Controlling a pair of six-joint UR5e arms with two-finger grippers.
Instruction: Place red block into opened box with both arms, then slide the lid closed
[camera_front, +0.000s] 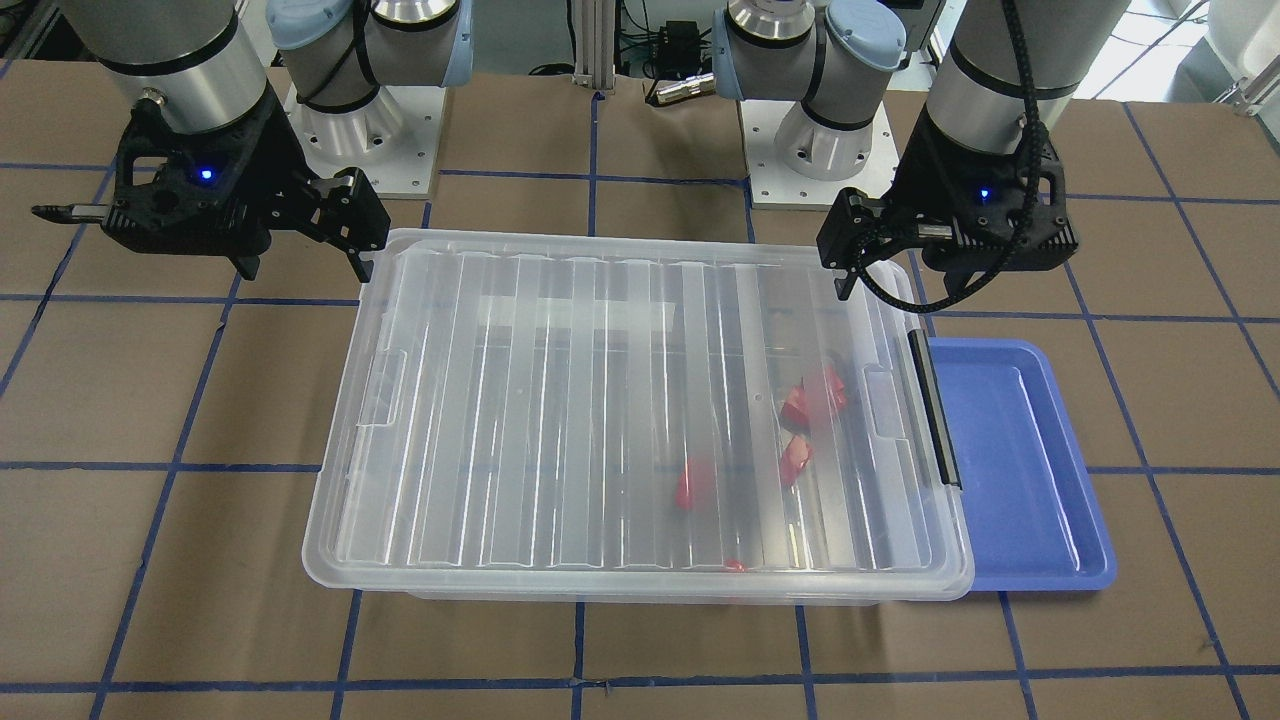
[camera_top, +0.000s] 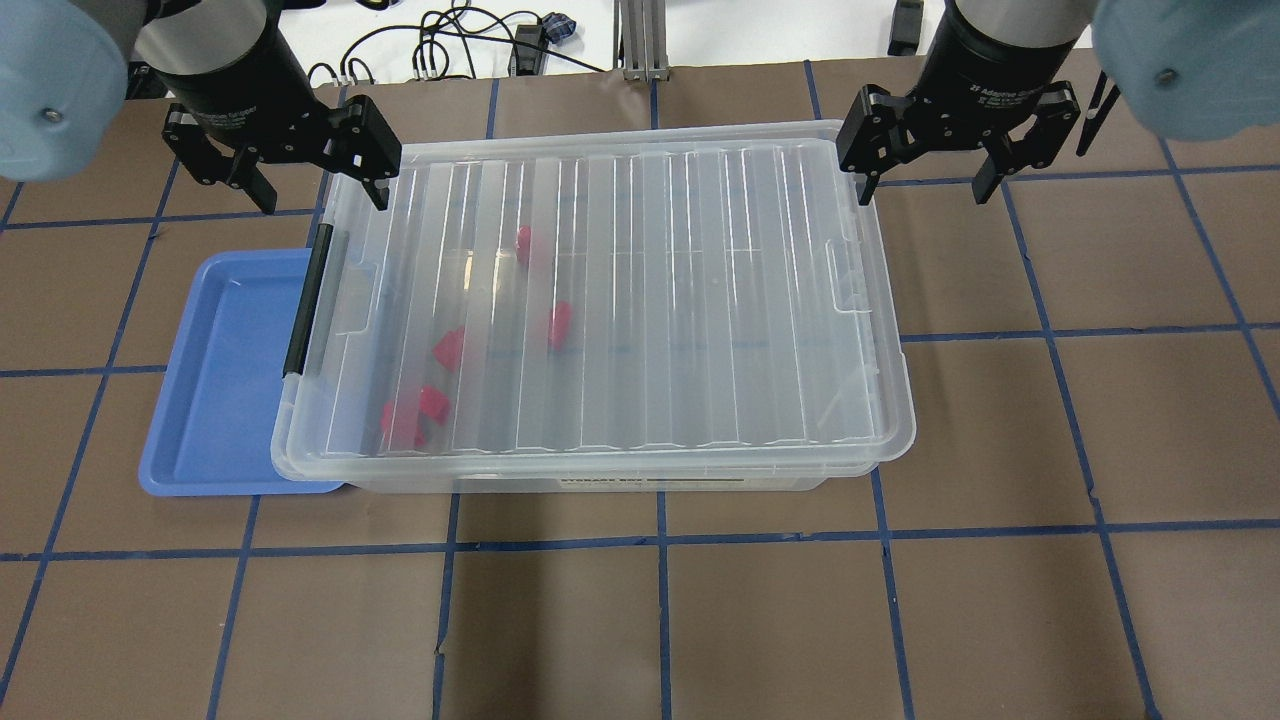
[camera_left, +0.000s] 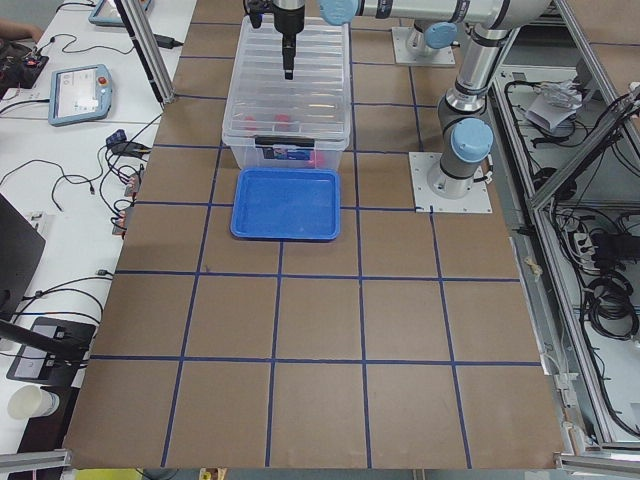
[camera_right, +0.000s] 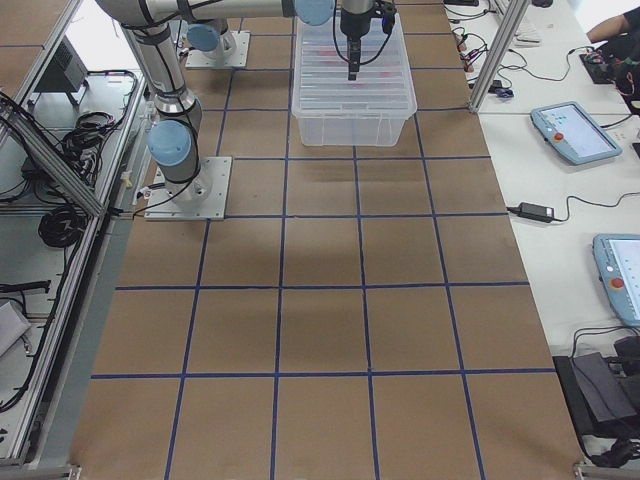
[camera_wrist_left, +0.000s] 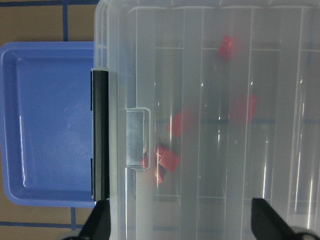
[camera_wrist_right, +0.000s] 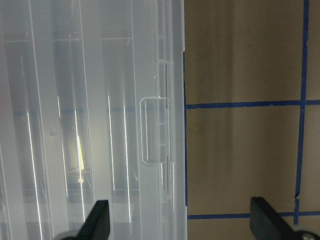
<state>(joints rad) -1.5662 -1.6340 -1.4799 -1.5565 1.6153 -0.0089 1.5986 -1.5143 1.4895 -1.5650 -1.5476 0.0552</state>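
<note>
The clear box (camera_top: 600, 478) stands mid-table with its black bar (camera_top: 305, 300) at its left end. The ribbed lid (camera_top: 650, 300) lies flat across it and covers nearly all of it. Red pieces show blurred through the lid; a small one (camera_top: 558, 322) (camera_front: 695, 483) (camera_wrist_left: 245, 107) looks like the red block, though I cannot tell for sure. My left gripper (camera_top: 322, 198) (camera_front: 900, 285) (camera_wrist_left: 182, 225) hangs open over the box's far left corner, holding nothing. Over the far right corner my right gripper (camera_top: 923, 190) (camera_front: 305, 270) (camera_wrist_right: 182, 225) is open too, one finger above the lid's edge.
A blue tray (camera_top: 225, 380) lies against the box's left end. A larger red cluster (camera_top: 415, 415) sits inside the box near that end. Brown table with blue grid lines surrounds the box; the arm bases (camera_front: 370, 130) stand behind it.
</note>
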